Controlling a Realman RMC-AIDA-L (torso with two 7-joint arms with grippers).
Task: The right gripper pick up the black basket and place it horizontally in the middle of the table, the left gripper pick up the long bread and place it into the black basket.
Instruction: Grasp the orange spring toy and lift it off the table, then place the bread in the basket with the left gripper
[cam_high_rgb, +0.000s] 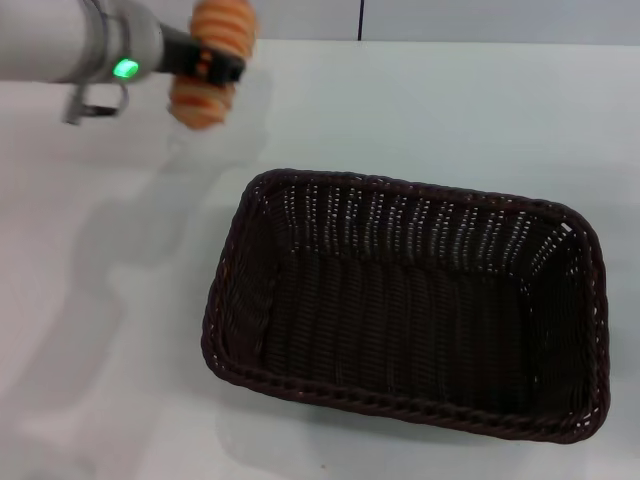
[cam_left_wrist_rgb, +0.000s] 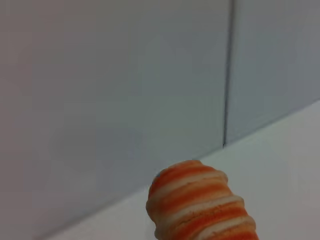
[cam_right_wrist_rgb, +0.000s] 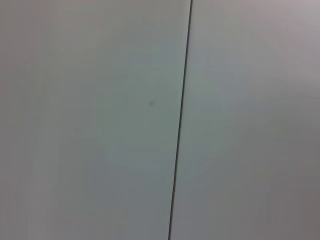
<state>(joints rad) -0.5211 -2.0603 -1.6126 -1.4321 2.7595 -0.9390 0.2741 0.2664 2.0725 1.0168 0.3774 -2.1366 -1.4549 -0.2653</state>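
Head view: the left gripper (cam_high_rgb: 212, 66) is clamped across the middle of the long bread (cam_high_rgb: 222, 28), lifted over the table (cam_high_rgb: 90, 260); the empty black basket (cam_high_rgb: 590, 290) lies below, toward the robot's right. Left wrist view: the ridged loaf (cam_left_wrist_rgb: 200, 205) juts beyond the pincer, seemingly light and stiff, so this mid-length grip suits. Right wrist view: only a wall panel; the right gripper is unseen.

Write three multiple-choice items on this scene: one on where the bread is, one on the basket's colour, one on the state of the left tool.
1. Where is the long bread?
A. Inside the basket
B. Held above the table, beyond the basket's far left corner
C. Lying on the table in front of the basket

2. What colour is the black basket?
A. Dark brown-black
B. White
C. Orange

3. What is the left tool doing?
A. Hanging open with nothing in it
B. Gripping the basket rim
C. Clamped across the bread

Answers: 1 B, the loaf casts a shadow on the table below. 2 A, dark wicker weave. 3 C, its black fingers cross the loaf's middle.
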